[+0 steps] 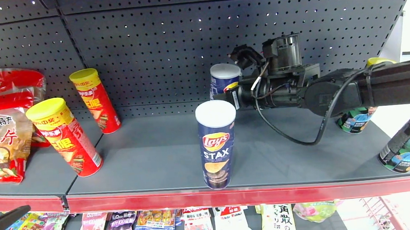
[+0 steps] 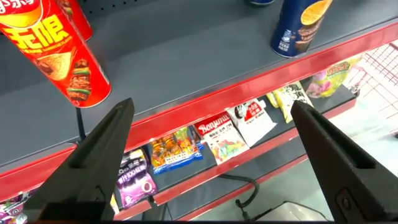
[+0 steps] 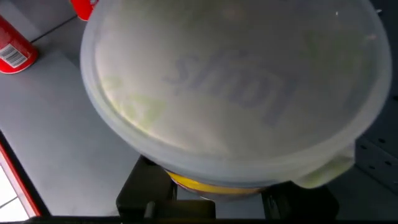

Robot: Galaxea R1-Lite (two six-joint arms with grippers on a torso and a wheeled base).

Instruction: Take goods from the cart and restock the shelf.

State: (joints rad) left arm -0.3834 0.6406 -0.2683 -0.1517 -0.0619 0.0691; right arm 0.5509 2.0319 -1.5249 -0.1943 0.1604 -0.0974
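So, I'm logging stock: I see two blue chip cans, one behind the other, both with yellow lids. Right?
Not yellow. The head view shows white lids on both the front blue chip can and the rear blue chip can behind it.

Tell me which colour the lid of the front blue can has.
White lid, best in the head view.
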